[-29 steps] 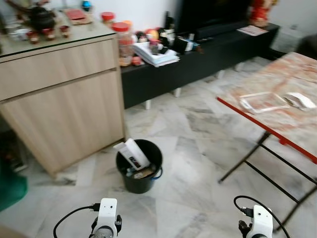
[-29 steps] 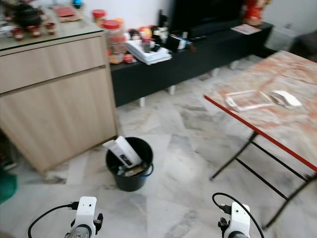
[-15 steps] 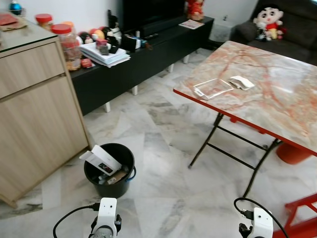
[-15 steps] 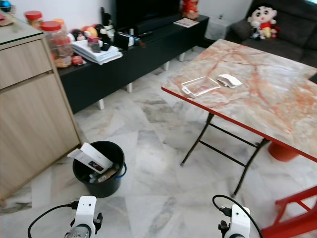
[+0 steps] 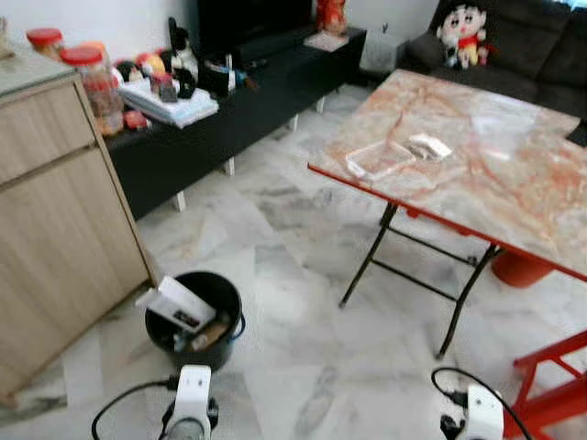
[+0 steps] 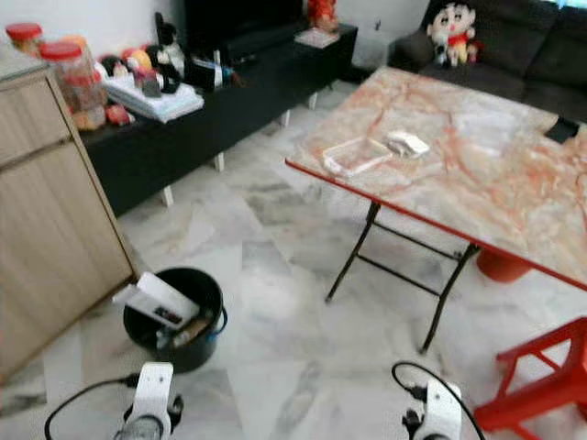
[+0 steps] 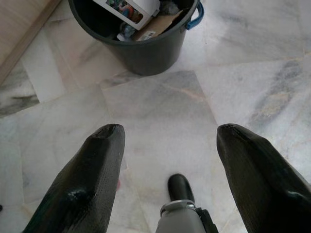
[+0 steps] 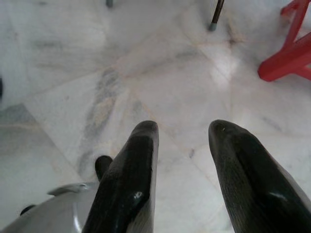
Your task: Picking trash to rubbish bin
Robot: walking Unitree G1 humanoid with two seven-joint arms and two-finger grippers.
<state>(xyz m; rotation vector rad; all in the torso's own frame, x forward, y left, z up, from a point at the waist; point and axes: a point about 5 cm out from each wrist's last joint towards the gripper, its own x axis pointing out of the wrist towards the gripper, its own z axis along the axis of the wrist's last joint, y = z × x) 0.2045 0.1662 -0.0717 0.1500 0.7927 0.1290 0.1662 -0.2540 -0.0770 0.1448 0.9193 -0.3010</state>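
Standing on the marble floor [image 5: 275, 238] is a folding table [image 5: 514, 183] with a pink marbled top, red edge and black legs; everything below is placed relative to it. On its top near the corner toward the black TV bench [image 5: 248, 101]: a clear tray [image 5: 380, 159] and, just beside it, a white wrapper [image 5: 429, 146], both trash not yet picked. Dark sofa [image 5: 514, 46] beyond the table's far side, a doll [image 5: 461, 29] on it. Wood cabinet [image 5: 55, 211] well apart from the table, across the open floor, red-lid jars [image 5: 92, 78] next to it on the bench. Red stool [image 6: 537, 380] just past the table's near end, orange bucket [image 5: 518, 269] under the table. Black bin [image 5: 193, 318] on the floor between cabinet and table, nearer the cabinet; a white box [image 5: 174, 302] leans out of it over other scraps. Left gripper [image 7: 167, 155] hangs low over the floor near the bin, fingers [image 7: 82, 184] spread wide, nothing held. Right gripper [image 8: 182, 160] hangs low off the table's near side by the stool, fingers [image 8: 131, 179] apart with a narrower gap, nothing held.
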